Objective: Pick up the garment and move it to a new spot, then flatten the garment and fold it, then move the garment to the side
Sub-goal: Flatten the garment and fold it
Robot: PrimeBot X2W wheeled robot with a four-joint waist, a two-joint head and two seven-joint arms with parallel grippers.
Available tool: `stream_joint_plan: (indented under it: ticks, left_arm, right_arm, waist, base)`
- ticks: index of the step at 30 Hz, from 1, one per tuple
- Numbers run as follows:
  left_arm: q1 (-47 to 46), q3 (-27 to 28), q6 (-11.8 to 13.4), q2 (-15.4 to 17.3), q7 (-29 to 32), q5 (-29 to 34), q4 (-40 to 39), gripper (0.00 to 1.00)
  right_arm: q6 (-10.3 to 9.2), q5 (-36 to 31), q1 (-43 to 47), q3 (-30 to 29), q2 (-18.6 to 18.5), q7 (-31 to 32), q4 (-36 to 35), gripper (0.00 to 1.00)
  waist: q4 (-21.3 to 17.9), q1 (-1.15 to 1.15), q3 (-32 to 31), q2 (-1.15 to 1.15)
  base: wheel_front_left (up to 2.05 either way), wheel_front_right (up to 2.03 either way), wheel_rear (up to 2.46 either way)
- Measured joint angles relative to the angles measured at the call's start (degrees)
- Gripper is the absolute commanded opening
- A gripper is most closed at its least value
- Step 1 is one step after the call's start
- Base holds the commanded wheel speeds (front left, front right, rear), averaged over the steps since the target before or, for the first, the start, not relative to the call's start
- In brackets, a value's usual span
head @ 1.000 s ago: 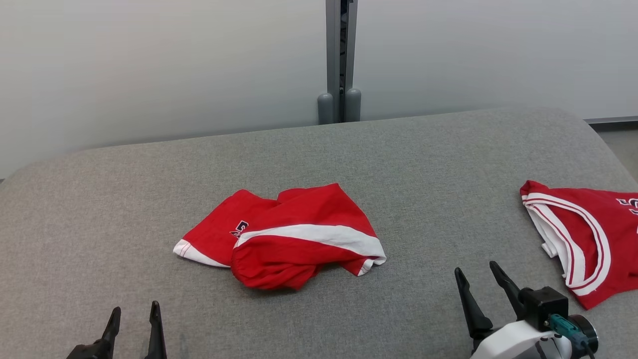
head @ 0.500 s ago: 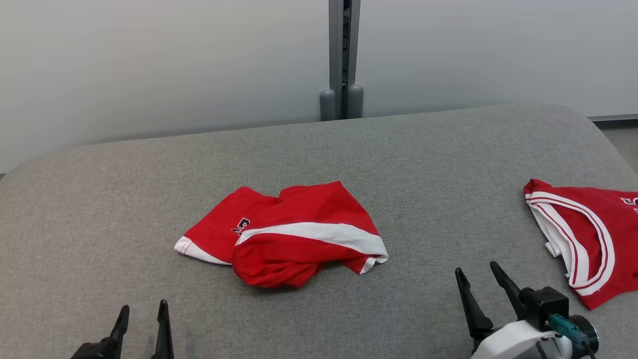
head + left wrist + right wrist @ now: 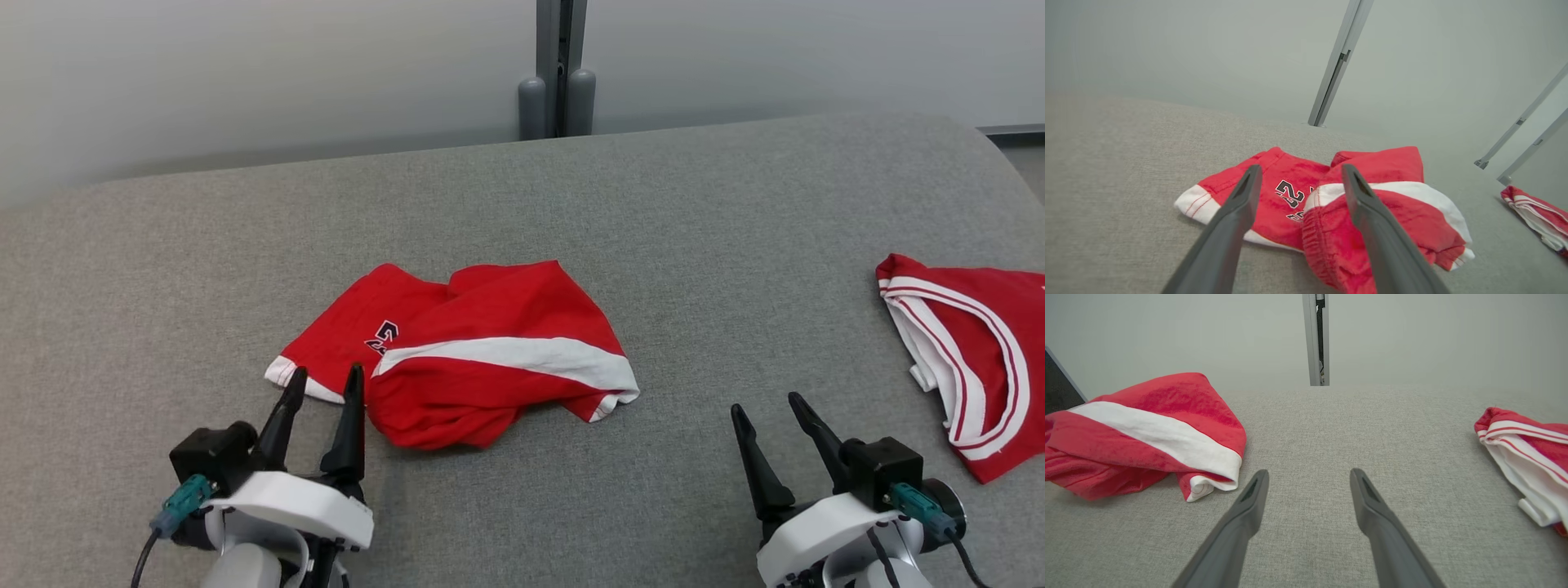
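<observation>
Head view: red shorts (image 3: 473,359) lie crumpled mid-tabletop (image 3: 653,245), not yet lifted. By my reading every step is left: pick-up and move, flattening, folding, setting aside. At their near-left edge the left tool (image 3: 326,371) hovers, fingers apart and empty, seemingly placed for the first grasp. Near right, the right tool (image 3: 766,403) is likewise apart and empty, between the shorts and a second garment (image 3: 971,351).

grey fabric surface (image 3: 653,212): crumpled red shorts (image 3: 482,359) centre, red jersey (image 3: 971,351) right edge.
</observation>
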Motion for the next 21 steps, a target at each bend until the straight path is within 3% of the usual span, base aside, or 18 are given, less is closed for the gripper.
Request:
stream_joint_plan:
  ticks: [10, 18, 19, 20, 21]
  left_arm:
    - [-7.8, -6.4, -1.5, -0.1, 0.0, -10.6, 11.2, 1.0]
    - [-10.8, -9.1, -1.7, -0.1, 0.0, -13.8, 17.5, 1.0]
    - [-11.2, -9.7, -1.7, 0.0, 0.0, -13.9, 18.3, 0.97]
    - [-11.5, -10.0, -1.7, -0.1, 0.0, -13.8, 18.7, 0.87]
    - [-11.8, -10.1, -1.7, -0.1, 0.0, -14.0, 19.0, 0.54]
  right_arm:
    - [0.0, 0.6, -1.0, 0.2, 0.0, 0.0, 0.3, 1.0]
    - [0.0, 0.5, -1.8, -0.1, 0.0, 0.0, 0.5, 1.0]
    - [0.0, 0.5, -2.0, -0.1, 0.0, 0.0, 0.6, 1.0]
    - [0.0, 0.5, -2.3, 0.0, 0.0, 0.0, 0.6, 1.0]
    - [0.0, 0.5, -2.5, 0.0, 0.0, 0.0, 0.5, 1.0]
  waist:
    - [-1.3, 0.0, 2.8, 0.0]
    - [-1.5, 0.0, 4.0, 0.0]
    - [-1.5, 0.0, 4.2, 0.0]
    - [-1.5, 0.0, 4.3, 0.0]
    - [-1.5, 0.0, 4.4, 0.0]
  base:
    - [0.0, 0.0, 0.0]
    - [0.0, 0.0, 0.0]
    - [0.0, 0.0, 0.0]
    - [0.0, 0.0, 0.0]
    - [0.0, 0.0, 0.0]
